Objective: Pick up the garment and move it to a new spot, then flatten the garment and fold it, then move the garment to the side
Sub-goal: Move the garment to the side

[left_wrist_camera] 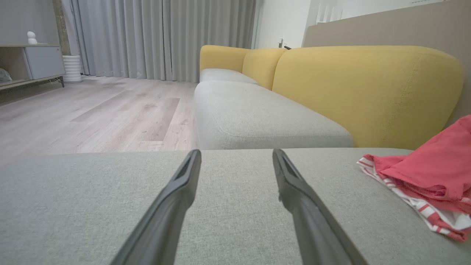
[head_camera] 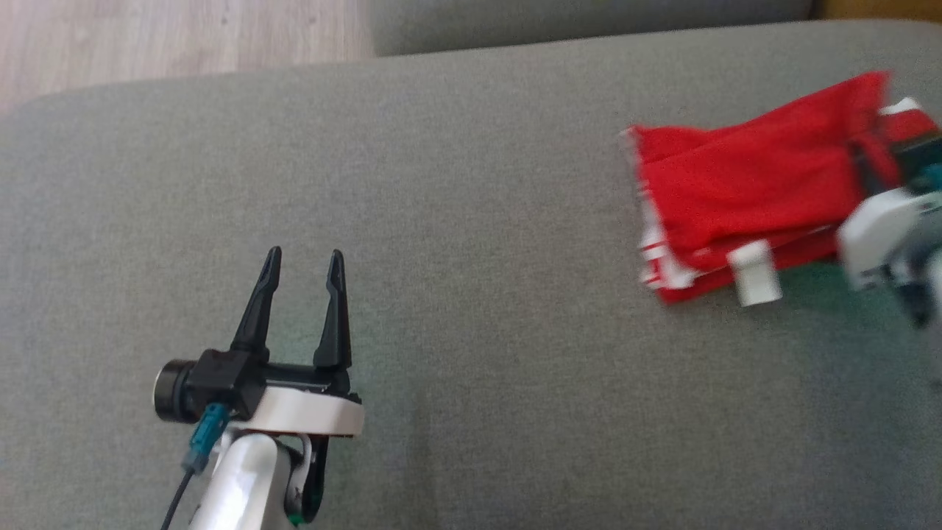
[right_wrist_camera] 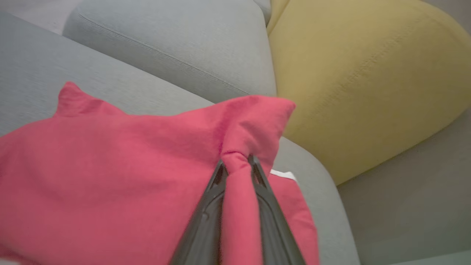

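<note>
- Presently, the left arm sits low at the near left of the grey seat cushion (head_camera: 471,221), forearm rising from the near edge.
- The left gripper (head_camera: 305,254) points toward the far side. Its two fingers are spread wide with only cushion fabric seen between them.
- In the left wrist view those fingers run low over the cushion. Whether they touch it cannot be told.
- The right arm is at the right margin of the head view and is motion-blurred. Its pale wrist housing (head_camera: 879,235) is over the right end of the garment (head_camera: 743,184).
- The right gripper (right_wrist_camera: 237,162) has its fingers closed on a bunched fold of the red cloth. The fold is pinched between them and stands up in a peak beyond the tips.
- The garment is red and roughly folded. It is on the right part of the same cushion, well apart from the left gripper.
- A striped hem (left_wrist_camera: 404,195) shows along the garment's left and near edges, and a white tag (head_camera: 754,274) sits at its near edge.
- The yellow backrest (right_wrist_camera: 368,73) rises beyond the cushion's far edge, with a gap between it and the pinched corner.
- The cushion's far edge is rounded. Beyond it lie wood floor (head_camera: 147,37) at far left and a neighbouring grey seat (left_wrist_camera: 257,117).
- A wide stretch of grey cushion runs between the left gripper and the garment's striped edge.
</note>
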